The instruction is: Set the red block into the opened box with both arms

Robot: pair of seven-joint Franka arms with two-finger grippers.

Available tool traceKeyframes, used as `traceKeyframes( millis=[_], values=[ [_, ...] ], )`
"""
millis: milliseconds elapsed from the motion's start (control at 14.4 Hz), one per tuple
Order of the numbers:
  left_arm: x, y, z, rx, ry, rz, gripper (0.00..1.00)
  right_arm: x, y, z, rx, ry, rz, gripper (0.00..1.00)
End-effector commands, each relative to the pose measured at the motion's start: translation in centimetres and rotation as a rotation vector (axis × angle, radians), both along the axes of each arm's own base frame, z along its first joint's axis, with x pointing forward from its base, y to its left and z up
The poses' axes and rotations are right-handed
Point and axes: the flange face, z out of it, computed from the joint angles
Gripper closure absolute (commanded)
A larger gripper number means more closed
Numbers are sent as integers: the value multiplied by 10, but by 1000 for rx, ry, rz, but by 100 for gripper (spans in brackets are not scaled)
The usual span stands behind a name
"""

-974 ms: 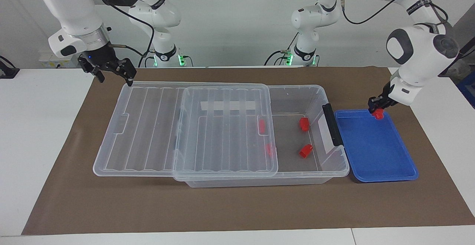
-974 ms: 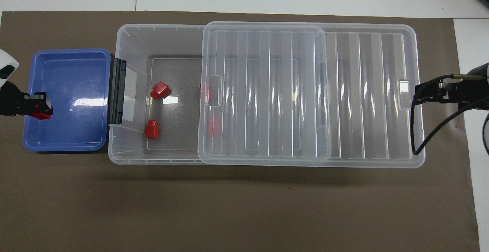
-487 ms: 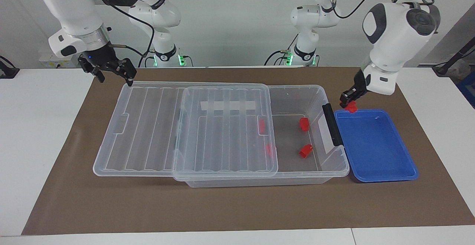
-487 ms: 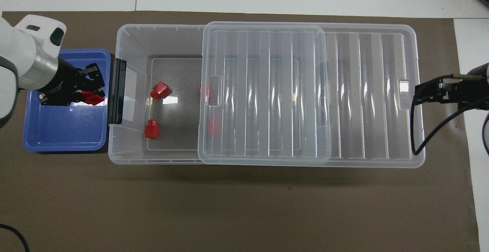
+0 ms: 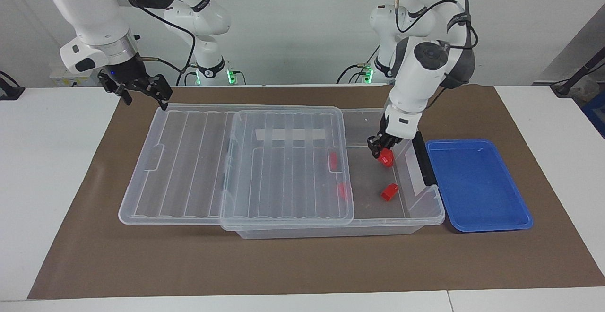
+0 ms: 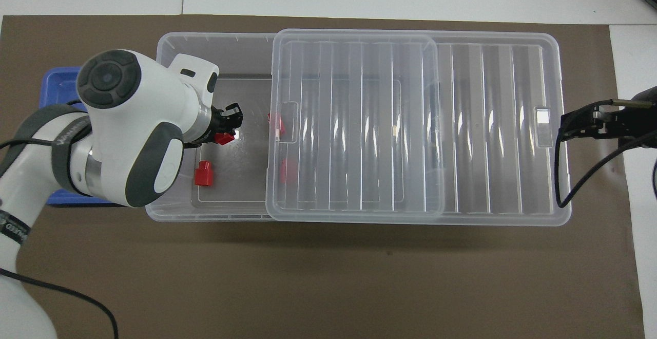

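Red block (image 5: pixel 386 159) number five now hangs in the left gripper (image 5: pixel 382 149), pinched between its closed fingers over the uncovered end of the box (image 5: pixel 427 217); a second ago the same gripper was down at the blue tray (image 5: pixel 477 186) lifting it, and half a second ago it was crossing the tray's rim toward the black end handle (image 5: pixel 422 158). The left arm has swung in over the opening, so the tray now lies bare. Inside the box, one red block (image 5: pixel 389 192) lies in the open part of the floor, and two more (image 5: pixel 333 160) show dimly through the clear lid (image 5: pixel 288 168), which is slid toward the right arm's end and rests half on, half off the box; a fourth cannot be made out, since the carried block and gripper cover that spot. The right gripper (image 5: pixel 142 90) waits with its jaws wide apart above the lid's end, gripping nothing. Judging from this, the carry is nearly finished: what remains is probably to lower a little and let go, then deal with the lid.
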Motion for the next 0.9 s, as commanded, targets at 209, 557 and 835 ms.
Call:
traceKeyframes(
  millis=[209, 557, 835],
  values=[
    [9, -21, -85, 79, -30, -74, 100, 0, -13, -9, 21, -54, -34, 8],
    [0, -13, -116, 84, -48, -87, 100, -5, -30, -39, 16, -119, -44, 100],
    [-7, -14, -126, 90, -34, -91, 100, -12, -54, -62, 1, -208, -9, 100]
  ],
)
